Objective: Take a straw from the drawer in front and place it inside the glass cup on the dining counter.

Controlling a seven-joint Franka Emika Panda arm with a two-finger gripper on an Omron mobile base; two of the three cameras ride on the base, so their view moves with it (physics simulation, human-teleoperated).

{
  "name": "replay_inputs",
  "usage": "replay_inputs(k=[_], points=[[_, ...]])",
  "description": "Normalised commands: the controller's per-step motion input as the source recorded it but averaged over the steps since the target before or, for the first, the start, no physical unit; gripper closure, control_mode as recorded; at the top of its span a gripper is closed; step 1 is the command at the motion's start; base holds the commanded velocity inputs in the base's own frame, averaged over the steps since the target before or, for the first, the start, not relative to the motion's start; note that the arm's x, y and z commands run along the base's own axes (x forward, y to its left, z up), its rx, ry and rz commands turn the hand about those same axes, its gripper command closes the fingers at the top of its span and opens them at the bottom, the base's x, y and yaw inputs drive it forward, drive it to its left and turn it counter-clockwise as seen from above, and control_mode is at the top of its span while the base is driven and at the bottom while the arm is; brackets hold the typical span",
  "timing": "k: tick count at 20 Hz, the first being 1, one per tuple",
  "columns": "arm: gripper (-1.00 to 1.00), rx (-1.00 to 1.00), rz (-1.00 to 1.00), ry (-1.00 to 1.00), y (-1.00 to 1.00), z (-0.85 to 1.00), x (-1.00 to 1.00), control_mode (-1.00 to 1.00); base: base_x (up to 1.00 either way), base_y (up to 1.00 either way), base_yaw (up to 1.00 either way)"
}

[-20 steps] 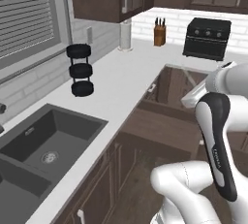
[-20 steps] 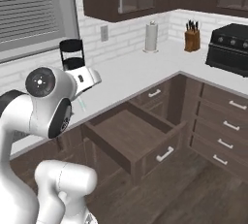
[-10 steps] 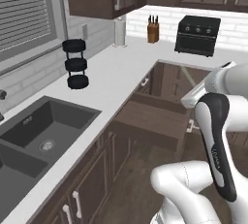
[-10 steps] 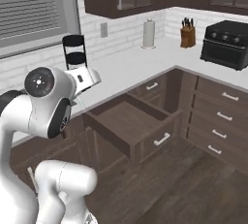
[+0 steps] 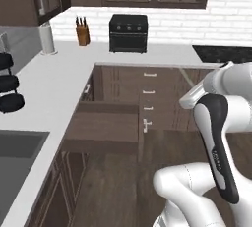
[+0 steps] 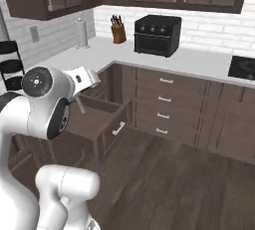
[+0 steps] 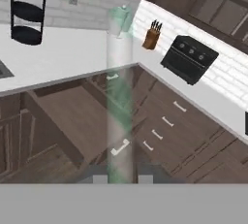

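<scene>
The straw (image 7: pixel 119 97) runs as a pale whitish-green translucent band from between my fingertips up through the hand view. My gripper (image 7: pixel 121 178) is shut on its upper end. In the right base view the straw (image 6: pixel 80 106) shows as a thin stick under my hand, above the open drawer (image 6: pixel 97 117). The drawer (image 5: pixel 106 123) is dark brown, shallow and pulled out from under the white worktop, with its silver bar handle (image 6: pixel 118 128) on the front panel. The drawer (image 7: pixel 72 116) lies below and left of the straw. The glass cup and the dining counter are out of view.
On the L-shaped white worktop (image 5: pixel 54 83) stand a black toaster oven (image 5: pixel 128 33), a knife block (image 5: pixel 82 33), a paper towel roll (image 5: pixel 47 38) and a black tiered stand (image 5: pixel 10 81). A stack of closed drawers (image 6: pixel 164 104) faces open wooden floor (image 6: pixel 169 174).
The whole scene has slid left in both base views, so the base has turned right. The sink is nearly out of frame and the toaster oven now sits centre. My gripper stays shut on the straw.
</scene>
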Motion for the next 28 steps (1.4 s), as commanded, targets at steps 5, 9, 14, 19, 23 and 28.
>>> replay_inputs(k=[5, 9, 14, 19, 23, 28], points=[[1.00, 0.00, 0.00, 0.00, 0.00, 0.00, 0.00, 1.00, -0.20, -0.41, -0.77], [1.00, 0.00, 0.00, 0.00, 0.00, 0.00, 0.00, 1.00, -0.07, -0.47, -0.73], [1.00, 0.00, 0.00, 0.00, 0.00, 0.00, 0.00, 1.00, 0.00, -0.24, -0.61], [1.00, 0.00, 0.00, 0.00, 0.00, 0.00, 0.00, 1.00, 0.23, 0.05, -0.40], [1.00, 0.00, 0.00, 0.00, 0.00, 0.00, 0.00, 1.00, 0.58, 0.23, -0.19], [1.00, 0.00, 0.00, 0.00, 0.00, 0.00, 0.00, 1.00, 0.80, 0.19, -0.18]])
